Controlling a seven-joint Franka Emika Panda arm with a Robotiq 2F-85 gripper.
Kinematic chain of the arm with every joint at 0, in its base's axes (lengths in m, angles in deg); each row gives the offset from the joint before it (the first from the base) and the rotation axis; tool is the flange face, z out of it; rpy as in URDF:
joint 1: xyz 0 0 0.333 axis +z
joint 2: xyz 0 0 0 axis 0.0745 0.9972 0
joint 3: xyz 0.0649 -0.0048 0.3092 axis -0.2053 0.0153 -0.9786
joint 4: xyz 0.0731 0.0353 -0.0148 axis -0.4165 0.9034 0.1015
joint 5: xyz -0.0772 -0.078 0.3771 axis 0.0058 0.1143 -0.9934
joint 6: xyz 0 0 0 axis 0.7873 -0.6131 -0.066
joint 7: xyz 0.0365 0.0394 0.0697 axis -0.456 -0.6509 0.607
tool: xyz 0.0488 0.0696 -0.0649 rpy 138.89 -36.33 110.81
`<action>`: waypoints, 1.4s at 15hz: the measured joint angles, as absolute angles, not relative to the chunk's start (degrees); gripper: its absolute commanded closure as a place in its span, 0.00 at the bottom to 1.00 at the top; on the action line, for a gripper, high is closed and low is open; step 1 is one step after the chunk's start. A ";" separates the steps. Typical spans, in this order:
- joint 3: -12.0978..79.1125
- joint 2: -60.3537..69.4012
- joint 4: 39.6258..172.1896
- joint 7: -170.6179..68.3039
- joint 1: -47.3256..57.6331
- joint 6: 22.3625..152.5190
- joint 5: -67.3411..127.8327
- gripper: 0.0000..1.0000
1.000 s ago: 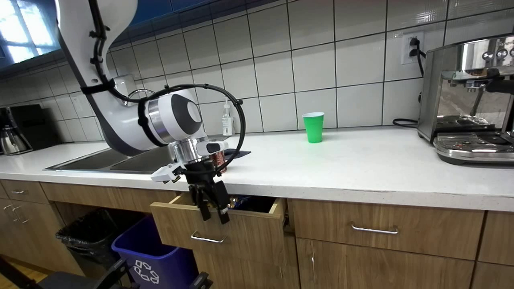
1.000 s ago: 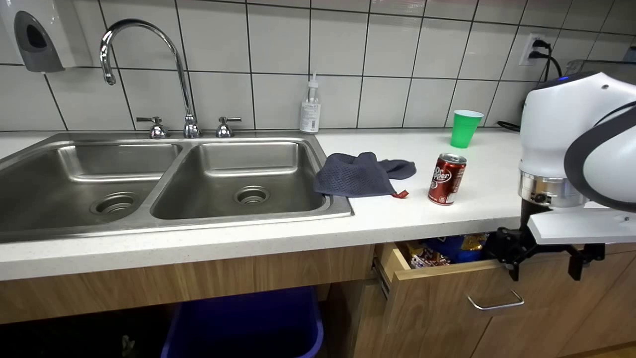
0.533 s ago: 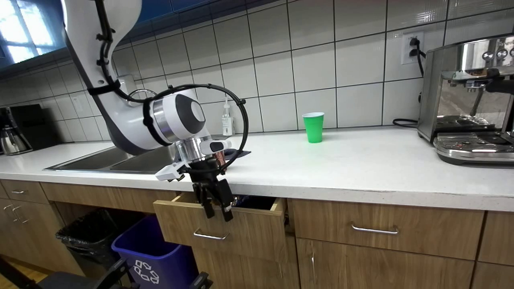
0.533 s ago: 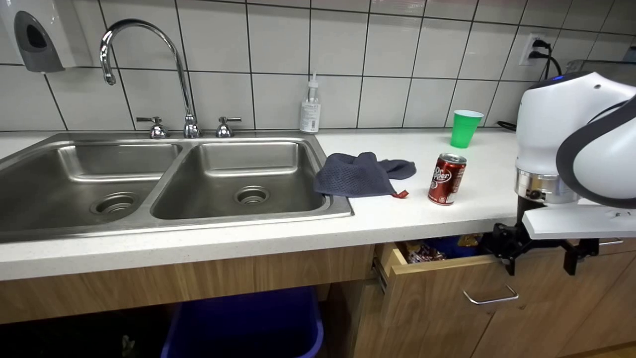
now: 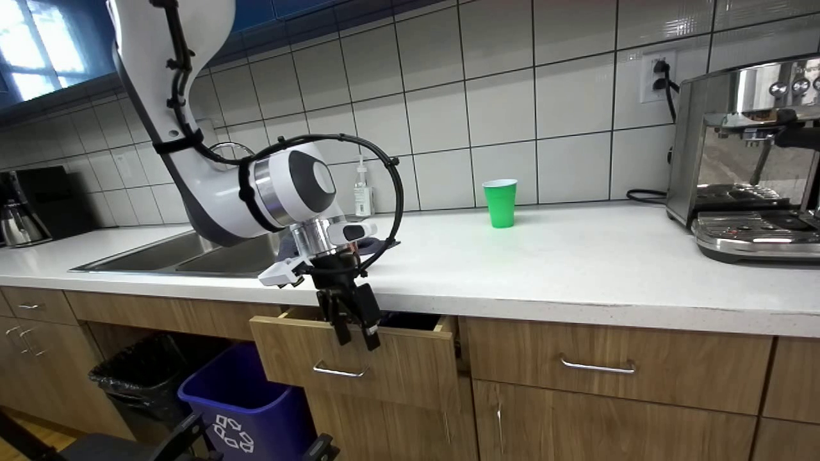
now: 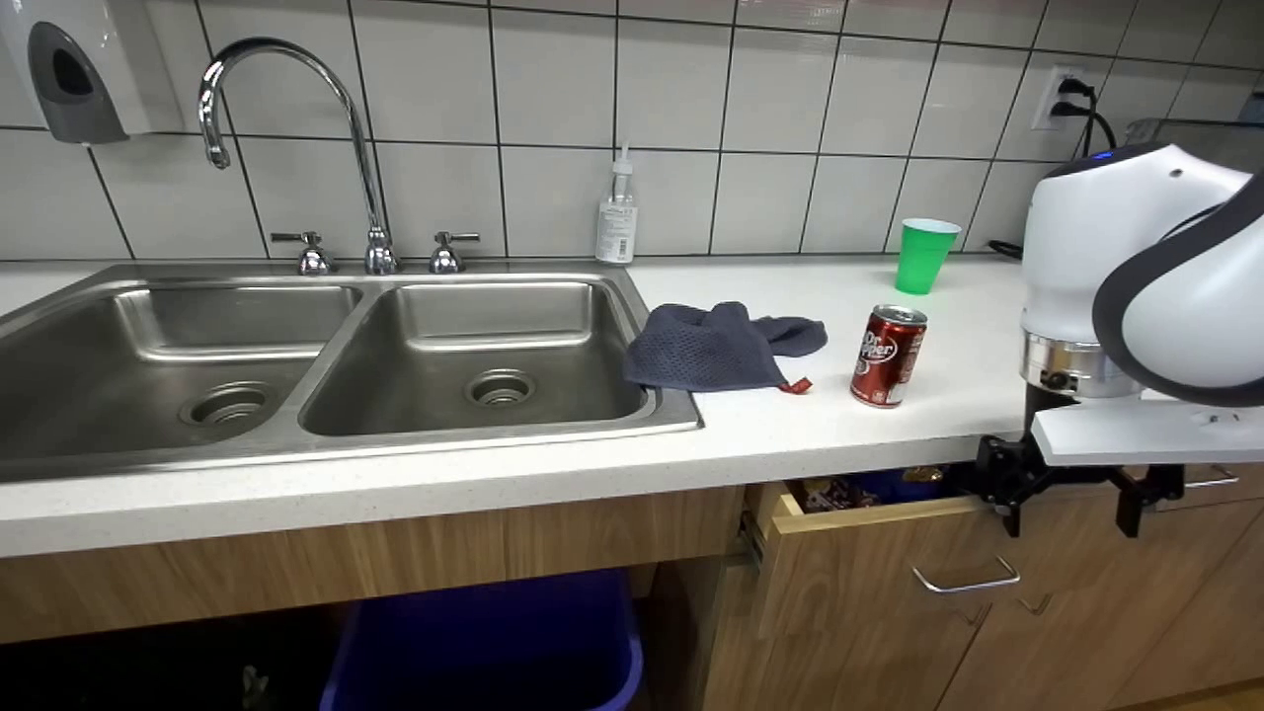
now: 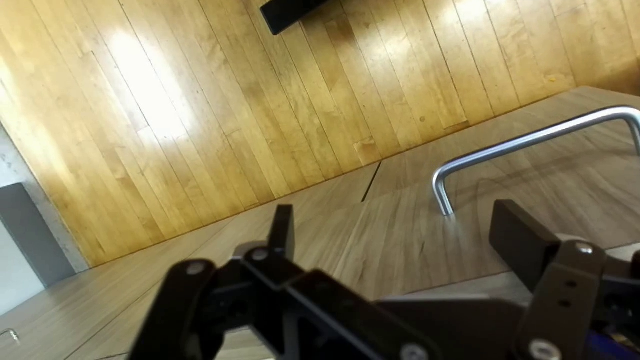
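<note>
The pincer [image 6: 1069, 525] is black, the drawer [image 5: 407, 371] wood-grained brown, its handle [image 7: 530, 139] silver. Table [image 5: 576, 262] and wall tiles [image 5: 500, 115] are white, the tiles gridded by dark lines. The Dr Pepper can [image 6: 889, 357] is deep red with white lettering, the cup [image 6: 923, 263] bright green, white inside, the cloth [image 6: 706, 351] slate blue with a mesh pattern, the recycling bin [image 5: 272, 422] violet-blue with white arrows.

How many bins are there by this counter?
2: the blue recycling bin next to the open drawer, and the black-lined bin left of it in an exterior view. Others could be hidden.
</note>
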State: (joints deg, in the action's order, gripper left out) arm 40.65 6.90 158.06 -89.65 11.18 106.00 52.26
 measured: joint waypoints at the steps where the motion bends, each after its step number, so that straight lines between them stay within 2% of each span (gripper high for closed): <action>1: 40.79 7.10 157.80 -89.65 11.18 106.00 52.07 0.00; 21: 42.85 11.12 151.88 -89.62 11.26 104.92 49.98 0.00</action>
State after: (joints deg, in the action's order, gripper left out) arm 42.85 11.12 151.88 -89.62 11.26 104.92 49.98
